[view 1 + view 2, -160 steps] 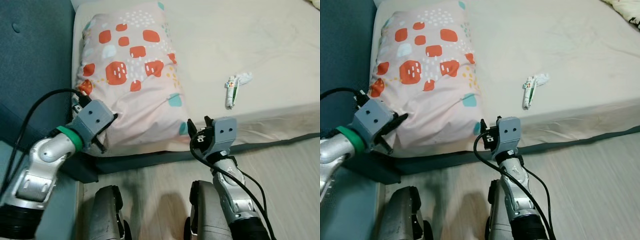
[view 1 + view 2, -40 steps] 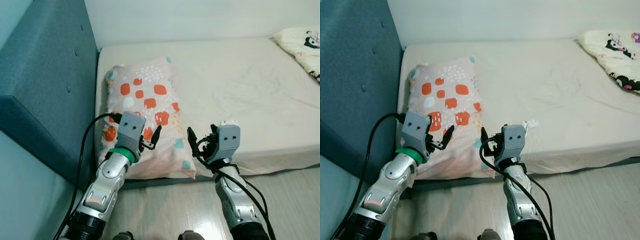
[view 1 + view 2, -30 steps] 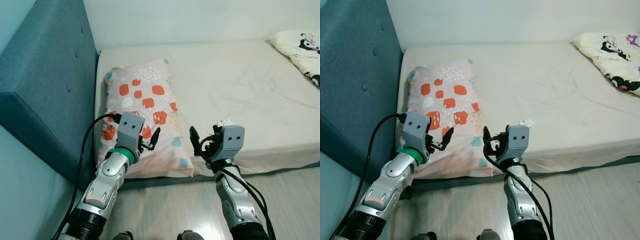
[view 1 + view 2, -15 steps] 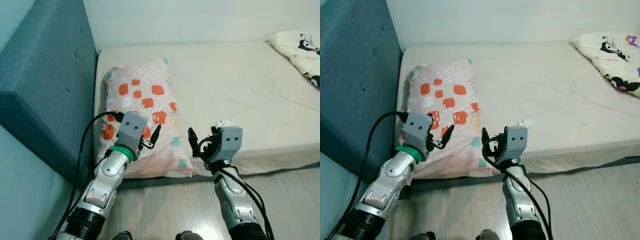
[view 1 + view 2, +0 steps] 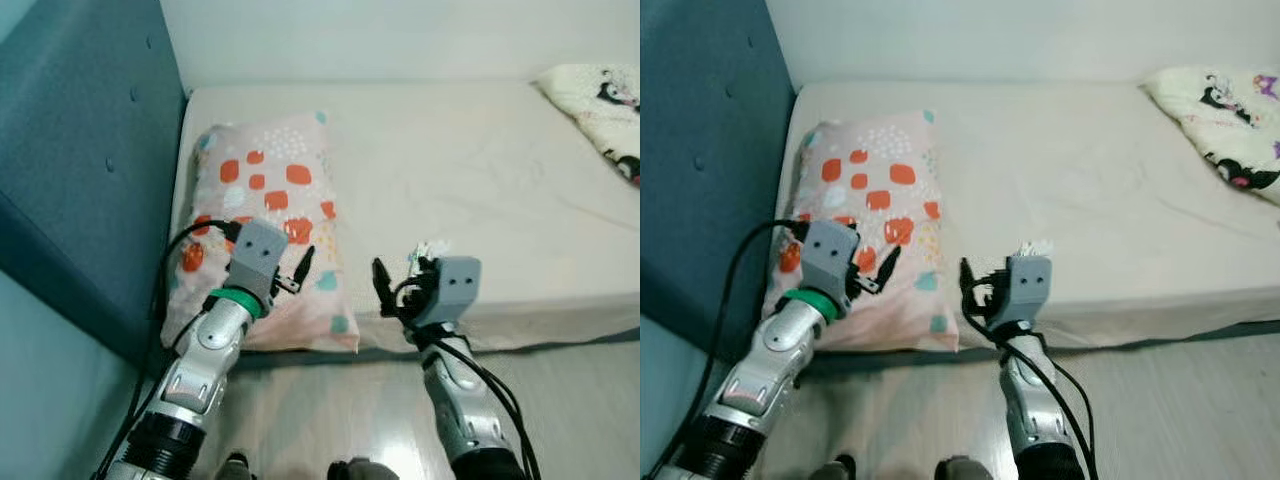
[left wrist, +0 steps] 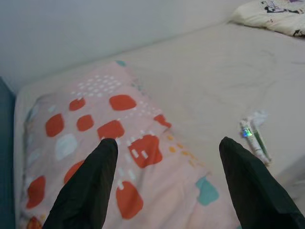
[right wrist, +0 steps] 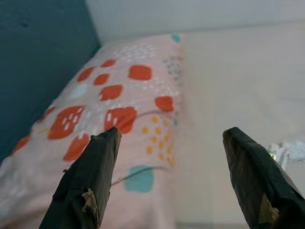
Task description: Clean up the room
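Robot stands at the side of a bed w/ a cream sheet (image 5: 480,170). Pale pink pillow w/ orange-red blotches (image 5: 265,200) lies at the bed's head end, beside a teal padded headboard (image 5: 80,170). Left end effector (image 5: 300,270) hovers over the pillow's near end, fingers wide apart, empty. Right end effector (image 5: 385,285) is raised at the mattress edge, also spread, empty. Small crumpled white wrapper w/ green print (image 6: 254,138) lies on the sheet near the edge, just behind the right one. Cartoon-print cream blanket (image 5: 1220,120) sits far right.
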`<state>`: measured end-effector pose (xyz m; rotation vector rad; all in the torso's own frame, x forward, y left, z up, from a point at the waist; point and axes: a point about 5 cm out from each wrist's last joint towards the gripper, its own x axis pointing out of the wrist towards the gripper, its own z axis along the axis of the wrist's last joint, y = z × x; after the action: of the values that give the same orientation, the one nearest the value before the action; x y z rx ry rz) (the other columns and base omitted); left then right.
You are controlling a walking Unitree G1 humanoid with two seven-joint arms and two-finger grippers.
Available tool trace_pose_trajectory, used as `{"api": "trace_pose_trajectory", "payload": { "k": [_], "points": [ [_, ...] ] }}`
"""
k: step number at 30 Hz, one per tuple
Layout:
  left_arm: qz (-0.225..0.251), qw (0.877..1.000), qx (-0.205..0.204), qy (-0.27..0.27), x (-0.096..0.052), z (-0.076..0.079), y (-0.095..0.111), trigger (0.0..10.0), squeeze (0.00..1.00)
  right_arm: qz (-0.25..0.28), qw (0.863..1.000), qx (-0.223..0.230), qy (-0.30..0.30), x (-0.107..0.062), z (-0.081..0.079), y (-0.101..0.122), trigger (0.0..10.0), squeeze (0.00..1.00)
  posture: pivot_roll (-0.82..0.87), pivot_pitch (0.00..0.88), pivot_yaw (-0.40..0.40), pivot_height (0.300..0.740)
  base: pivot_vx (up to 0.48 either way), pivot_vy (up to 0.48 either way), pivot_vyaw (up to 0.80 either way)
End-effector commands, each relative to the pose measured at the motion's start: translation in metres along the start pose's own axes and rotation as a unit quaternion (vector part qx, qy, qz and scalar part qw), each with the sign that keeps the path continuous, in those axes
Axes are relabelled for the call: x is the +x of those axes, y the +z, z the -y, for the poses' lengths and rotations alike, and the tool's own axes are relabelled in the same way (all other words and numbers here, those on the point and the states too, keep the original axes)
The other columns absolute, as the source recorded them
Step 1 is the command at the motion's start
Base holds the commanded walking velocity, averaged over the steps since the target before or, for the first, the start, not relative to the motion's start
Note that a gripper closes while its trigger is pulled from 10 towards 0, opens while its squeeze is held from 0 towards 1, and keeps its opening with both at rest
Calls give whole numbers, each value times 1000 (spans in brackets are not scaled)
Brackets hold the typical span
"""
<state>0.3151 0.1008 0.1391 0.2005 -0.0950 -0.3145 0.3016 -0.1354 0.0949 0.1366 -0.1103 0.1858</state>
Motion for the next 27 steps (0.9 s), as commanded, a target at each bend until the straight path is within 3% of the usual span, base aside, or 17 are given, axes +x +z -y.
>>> {"api": "trace_pose_trajectory", "payload": {
  "k": [1,27],
  "points": [
    [-5,1000,5,-4,-2,2,-4,10000,0,-6,1000,4,-3,-2,1,-3,10000,0,-21,86,28,740,0,-394,0],
    [-10,1000,14,3,2,-3,-5,10000,0,-7,1000,4,3,-1,-2,-4,10000,0,-20,83,40,740,0,-401,0]
  ]
}}
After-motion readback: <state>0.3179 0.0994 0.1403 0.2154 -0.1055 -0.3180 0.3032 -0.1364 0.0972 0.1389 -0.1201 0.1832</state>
